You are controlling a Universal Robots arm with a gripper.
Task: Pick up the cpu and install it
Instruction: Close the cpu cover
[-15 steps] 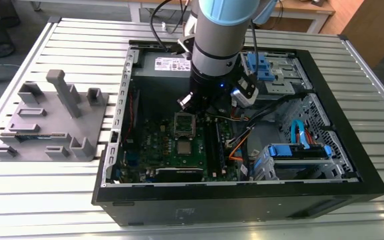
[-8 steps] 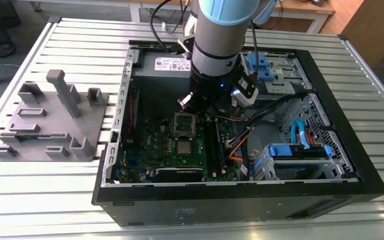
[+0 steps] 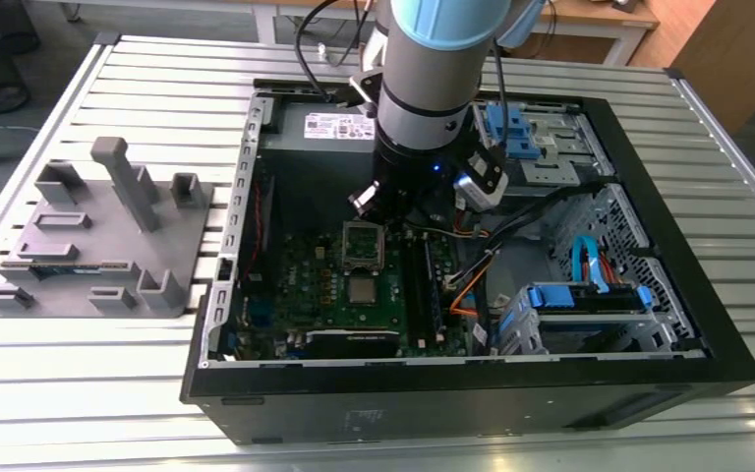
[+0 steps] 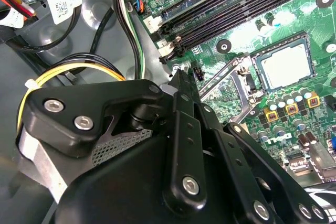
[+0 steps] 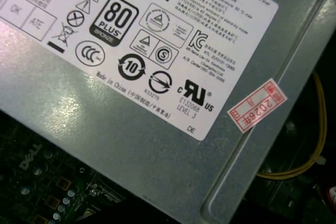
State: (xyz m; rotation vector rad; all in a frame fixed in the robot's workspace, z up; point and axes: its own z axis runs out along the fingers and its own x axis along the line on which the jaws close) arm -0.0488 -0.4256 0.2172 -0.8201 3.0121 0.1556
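Already the cpu (image 4: 285,66) lies flat in the socket (image 4: 310,43) of the green board (image 3: 302,295), its pale silvery top facing up and the dark frame around it. In the exterior view it shows as a small light square near the middle of the board, inside the open computer case (image 3: 483,398) that rests on a slatted metal table (image 3: 89,393).

The arm (image 3: 436,69) reaches down into the case from above. The gripper (image 4: 182,90) hangs over the edge of the board, near the socket but apart from the cpu. It is shut, and the second wrist view sees its black links from behind.

Between the gripper and the cpu stands a hinged metal plate (image 3: 362,244), tilted up from the socket. Long black memory slots (image 4: 247,9) run beside the socket. Yellow wires (image 4: 79,69) curve past the body of the gripper.

The first wrist view looks onto the grey power supply box (image 5: 131,145), with a white label and a red-and-white sticker (image 5: 257,105) on it.

Outside the case, on the exterior view's left, a grey holder (image 3: 89,246) sits on the table with a memory stick (image 3: 70,265) lying in it, well apart from the arm.
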